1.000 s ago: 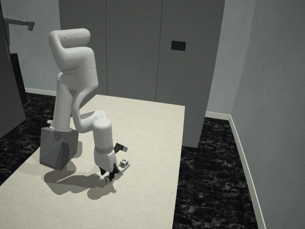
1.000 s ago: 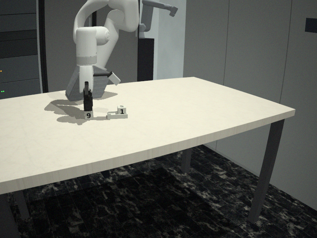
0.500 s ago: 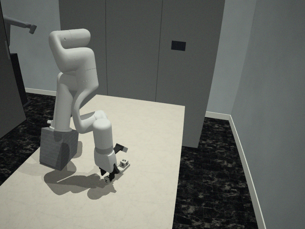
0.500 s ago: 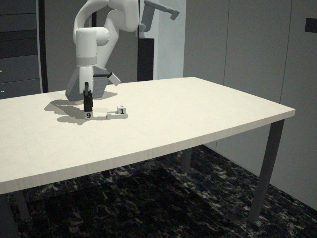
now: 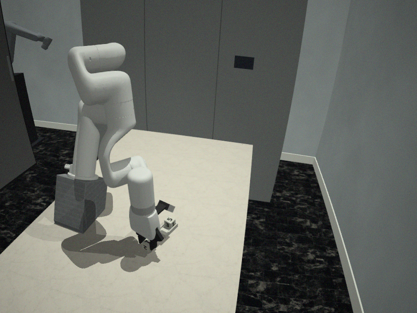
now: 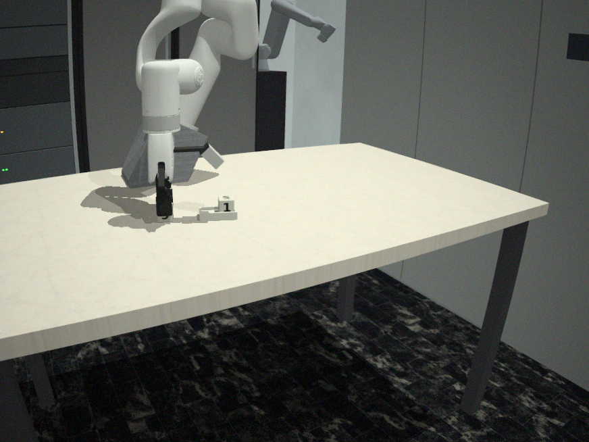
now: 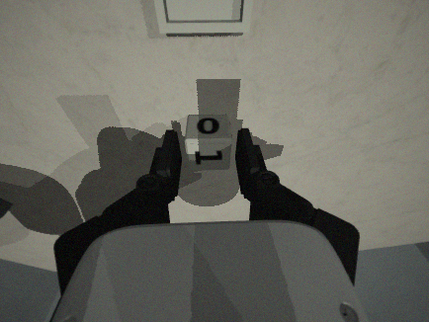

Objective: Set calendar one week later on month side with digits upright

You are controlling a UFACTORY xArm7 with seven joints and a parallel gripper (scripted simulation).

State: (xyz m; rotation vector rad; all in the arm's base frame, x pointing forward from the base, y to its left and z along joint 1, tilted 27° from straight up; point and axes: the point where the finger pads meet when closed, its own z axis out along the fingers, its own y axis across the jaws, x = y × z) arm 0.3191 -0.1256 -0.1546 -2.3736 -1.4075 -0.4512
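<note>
Step in hand: we judged this as the pick-up of the loose cube (image 7: 208, 140), which stood on the table (image 6: 333, 199) outside the tray (image 6: 209, 216).
Gripper state: the gripper (image 7: 208, 134) pointed straight down, half open, one finger on each side of the loose cube. The wrist view showed a thin gap on both sides, so we took it as not yet gripping.
Loose cube position: flat on the table, just beside the tray's open end, with "1" on its upper face and "0" on the face toward the wrist camera.
Second cube position: the other cube (image 6: 226, 204) stood in the far end of the tray, showing "1" toward the exterior camera and "5" on top in the top view (image 5: 170, 221).
Tray position: flat on the table, near the arm, with one place free.
Next move: we expected the fingers to close squarely on the two side faces. The cube would then need lifting, turning to the wanted digit and setting down in the free place.
Risk: an off-centre grip could twist the cube.
Hidden: in the exterior view the fingers covered the loose cube almost wholly.
Cut off: the wrist view showed only the tray's near wall (image 7: 203, 29).
Not legible: we could not read the month's name anywhere, so the target date could not be confirmed.
</note>
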